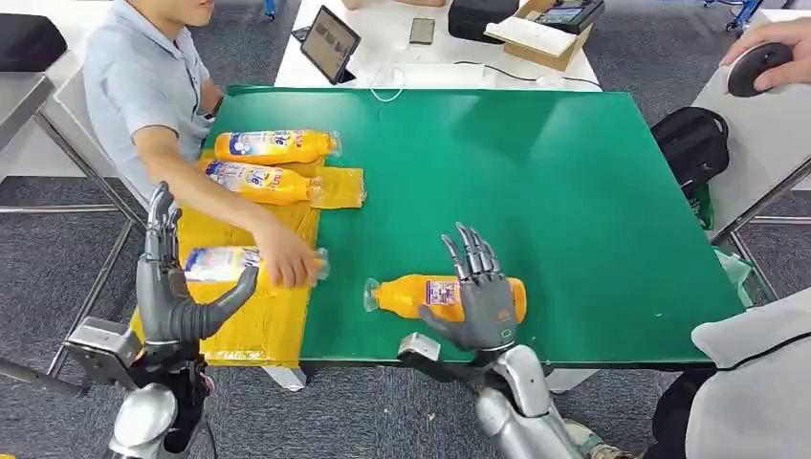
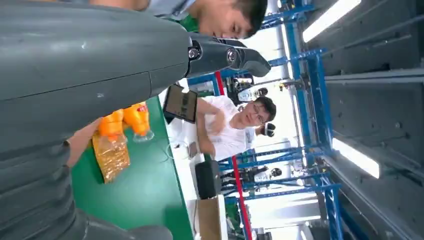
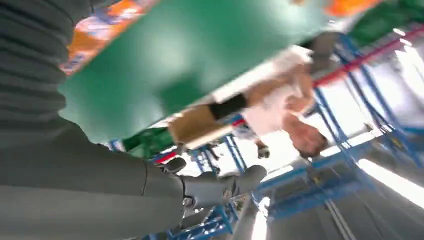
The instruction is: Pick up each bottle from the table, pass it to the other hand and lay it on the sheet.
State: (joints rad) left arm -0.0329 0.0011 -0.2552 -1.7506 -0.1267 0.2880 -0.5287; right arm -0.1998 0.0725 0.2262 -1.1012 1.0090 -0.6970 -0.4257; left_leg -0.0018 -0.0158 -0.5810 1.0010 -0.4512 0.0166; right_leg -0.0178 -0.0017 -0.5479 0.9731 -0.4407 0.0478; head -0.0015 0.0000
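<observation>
An orange juice bottle (image 1: 421, 295) lies on its side on the green table (image 1: 536, 172) near the front edge, cap to the left. My right hand (image 1: 480, 298) stands just in front of it with fingers spread and straight, holding nothing; the same bottle (image 3: 95, 37) is blurred in the right wrist view. Two more bottles (image 1: 277, 146) (image 1: 258, 182) lie on the yellow sheet (image 1: 258, 325) at the left. A third sheet bottle (image 1: 222, 263) has a person's hand (image 1: 289, 263) on it. My left hand (image 1: 170, 292) is raised beside the sheet, open and empty.
A seated person (image 1: 143, 86) leans in at the table's left side. Behind the table stand a tablet (image 1: 330, 43) and a cardboard box (image 1: 545, 33). A black bag (image 1: 693, 143) sits on the floor to the right, and another person (image 1: 756, 382) stands at the lower right.
</observation>
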